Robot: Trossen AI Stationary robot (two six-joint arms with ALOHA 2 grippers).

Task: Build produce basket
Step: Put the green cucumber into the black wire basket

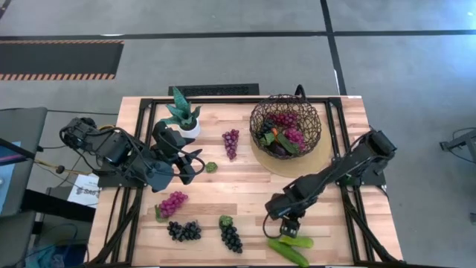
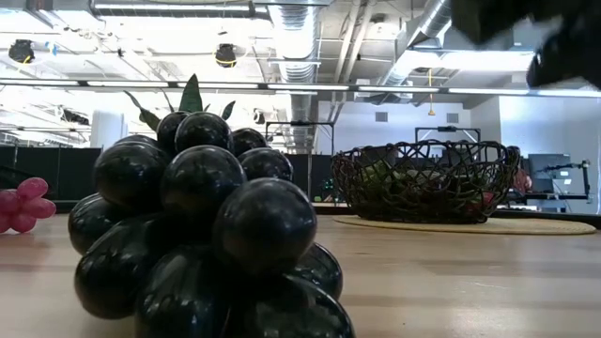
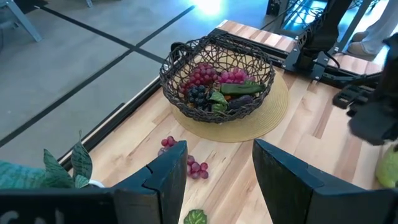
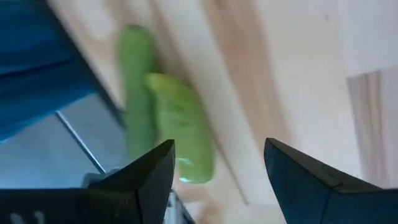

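Observation:
The dark wire basket (image 1: 286,125) stands on a tan round disc at the table's far right. It holds magenta and dark grapes and some green and orange pieces (image 3: 217,90). Two green cucumbers (image 1: 291,247) lie side by side at the near edge. My right gripper (image 1: 290,225) hovers open just above them, with nothing between its fingers (image 4: 217,180). My left gripper (image 1: 196,165) waits open above the table's left middle (image 3: 217,180). Grape bunches lie loose on the wood: purple (image 1: 231,143), magenta (image 1: 172,202) and two black (image 1: 184,231), (image 1: 230,237).
A small potted green plant (image 1: 182,115) stands at the far left middle. A loose green leaf (image 1: 211,167) lies near my left gripper. In the low view a black grape bunch (image 2: 202,235) fills the foreground. A black frame runs along the table's edges.

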